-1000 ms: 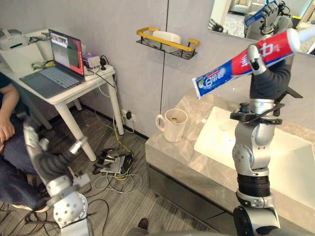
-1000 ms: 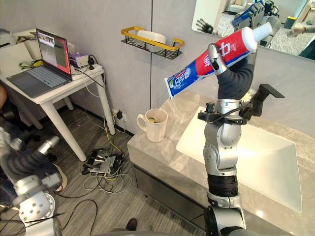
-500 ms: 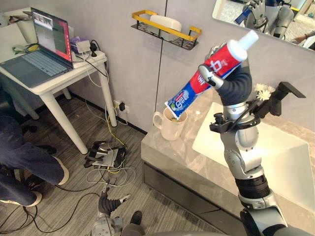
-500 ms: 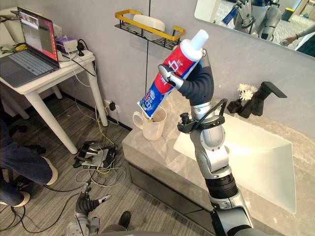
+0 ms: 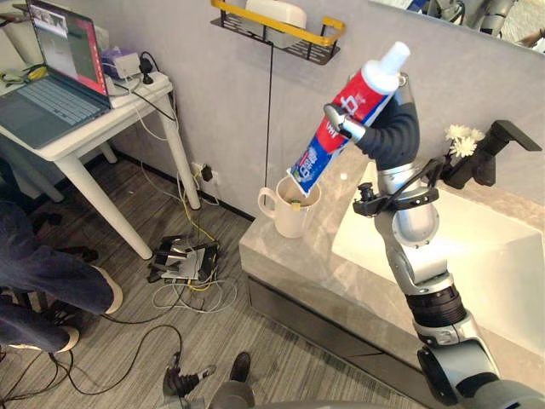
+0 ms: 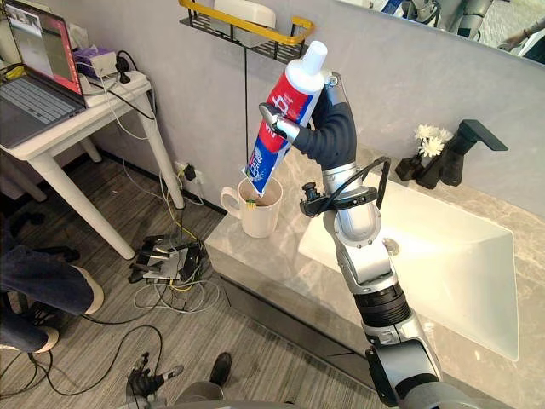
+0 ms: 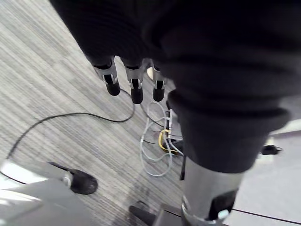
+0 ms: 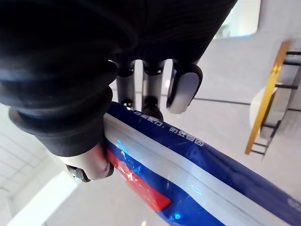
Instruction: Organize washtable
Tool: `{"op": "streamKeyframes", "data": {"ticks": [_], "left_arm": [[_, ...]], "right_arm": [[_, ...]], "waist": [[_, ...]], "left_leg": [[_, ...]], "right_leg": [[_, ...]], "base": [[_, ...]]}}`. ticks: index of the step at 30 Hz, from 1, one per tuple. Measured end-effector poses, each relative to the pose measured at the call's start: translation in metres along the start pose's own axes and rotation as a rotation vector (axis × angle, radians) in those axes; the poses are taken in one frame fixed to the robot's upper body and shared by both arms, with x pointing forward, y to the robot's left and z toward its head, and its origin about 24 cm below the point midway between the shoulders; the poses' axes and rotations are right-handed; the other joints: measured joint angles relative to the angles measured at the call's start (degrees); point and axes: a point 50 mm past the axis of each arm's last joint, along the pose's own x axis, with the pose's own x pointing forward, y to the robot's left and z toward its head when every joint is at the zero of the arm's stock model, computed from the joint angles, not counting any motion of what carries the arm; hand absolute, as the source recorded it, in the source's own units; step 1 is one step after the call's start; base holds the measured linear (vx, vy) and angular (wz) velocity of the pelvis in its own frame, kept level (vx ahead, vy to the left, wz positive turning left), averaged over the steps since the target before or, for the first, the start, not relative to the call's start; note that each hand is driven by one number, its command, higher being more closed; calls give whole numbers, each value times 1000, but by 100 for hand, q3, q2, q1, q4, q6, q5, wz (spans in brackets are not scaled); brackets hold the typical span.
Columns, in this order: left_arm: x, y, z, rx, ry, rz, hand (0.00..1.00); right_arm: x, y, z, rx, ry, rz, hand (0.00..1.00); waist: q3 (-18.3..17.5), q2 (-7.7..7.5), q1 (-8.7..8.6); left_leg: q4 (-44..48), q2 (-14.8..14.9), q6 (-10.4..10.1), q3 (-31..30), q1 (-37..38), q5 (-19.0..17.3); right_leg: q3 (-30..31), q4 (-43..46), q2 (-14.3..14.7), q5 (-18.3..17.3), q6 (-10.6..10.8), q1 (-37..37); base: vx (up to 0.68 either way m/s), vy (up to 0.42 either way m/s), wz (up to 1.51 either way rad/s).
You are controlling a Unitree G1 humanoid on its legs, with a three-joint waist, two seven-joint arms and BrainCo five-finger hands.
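Note:
My right hand [image 5: 385, 128] is shut on a large red, white and blue toothpaste tube [image 5: 317, 155], raised above the left end of the grey stone counter [image 5: 298, 273]. The tube tilts cap up, and its flat lower end reaches the mouth of a white mug [image 5: 285, 217] standing at the counter's left corner. Something small and yellow-green lies inside the mug. In the right wrist view the fingers [image 8: 183, 87] curl over the tube [image 8: 188, 183]. My left hand [image 5: 183, 382] hangs low over the floor, its fingers [image 7: 134, 87] relaxed and holding nothing.
A white sink basin [image 5: 477, 256] with a black faucet [image 5: 498, 145] and small white flowers [image 5: 460, 141] lies right of the mug. A yellow-edged wall shelf [image 5: 277, 21] hangs above. At left stand a white table with a laptop [image 5: 51, 85], a person's legs [image 5: 43, 281] and floor cables [image 5: 183, 260].
The right hand has swung the tube from high and nearly level to steeply tilted, bringing its flat end down to the mug. The left hand has dropped toward the floor. The camera shifted.

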Motion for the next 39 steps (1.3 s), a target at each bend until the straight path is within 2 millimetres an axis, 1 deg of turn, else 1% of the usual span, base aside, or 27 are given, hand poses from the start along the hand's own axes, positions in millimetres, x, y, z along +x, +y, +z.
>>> {"op": "streamKeyframes", "data": {"ticks": [2, 8, 13, 18, 24, 31, 34, 39], "left_arm": [[0, 5, -8, -4, 38, 12, 0], [0, 10, -16, -30, 81, 35, 0], [5, 8, -10, -35, 69, 46, 0], [7, 6, -5, -32, 51, 41, 0], [7, 5, -4, -19, 45, 34, 0], [7, 5, -3, -2, 38, 23, 0], [7, 5, -3, -6, 37, 22, 0], [7, 5, -3, -5, 34, 23, 0]], "right_arm": [[-1, -1, -4, -3, 20, -16, 100], [-2, -2, -9, -11, 37, -25, 100], [-2, -3, -9, -41, 35, -31, 100], [-4, -5, -17, -89, 68, -44, 100], [-2, -5, -15, -129, 56, -34, 100], [0, -10, -15, -142, 56, -42, 100], [5, -11, -18, -150, 59, -47, 100], [8, -12, -16, -152, 47, -56, 100]], "waist": [[19, 4, 7], [56, 18, 7], [147, 19, 4], [150, 17, 2], [179, 1, 5], [180, 3, 7], [187, 9, 16], [229, 15, 22]], "left_leg": [[0, 7, -5, -53, -8, 4], [-1, 37, -30, -170, -108, 20], [-1, 76, -78, -227, -203, 66], [-1, 90, -97, -285, -260, 80], [0, 103, -106, -313, -317, 93], [1, 99, -106, -314, -371, 104], [1, 101, -106, -317, -375, 105], [1, 95, -106, -326, -386, 105]], "right_leg": [[5, 29, 13, -23, -36, 2], [5, 120, 41, -92, -90, -85], [-11, 213, 66, -130, -113, -203], [-17, 295, 74, -191, -136, -259], [-22, 474, 47, -295, -143, -378], [-21, 488, 39, -301, -143, -433], [-24, 488, 41, -302, -143, -435], [-32, 488, 38, -305, -140, -441]], "base": [[11, -6, 11], [0, -11, 9], [-5, -11, 3], [2, -10, 6], [2, -7, 2], [0, 0, 0], [0, 0, 0], [0, 0, 0]]}}
